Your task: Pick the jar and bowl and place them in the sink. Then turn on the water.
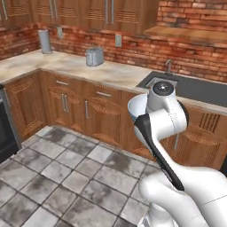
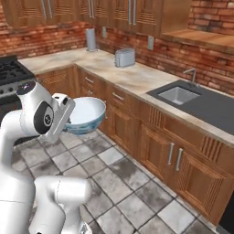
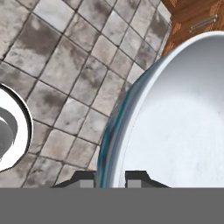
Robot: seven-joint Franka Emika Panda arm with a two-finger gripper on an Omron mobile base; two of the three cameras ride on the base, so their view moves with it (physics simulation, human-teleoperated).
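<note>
So we've got the bowl (image 2: pixel 86 114) pinched by its rim in the gripper (image 3: pixel 111 177), jaws nearly closed on it, held up over the tiled floor (image 2: pixel 123 183), well apart from the sink (image 2: pixel 177 95) in the counter (image 2: pixel 109 68).

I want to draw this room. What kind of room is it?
It's a kitchen. You can tell by the sink with its faucet set in the counter, the toaster by the brick wall, and the stove at the counter's end.

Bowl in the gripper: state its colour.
Pale blue-white bowl with a teal-tinged outer rim, clearest in the right base view.
</note>
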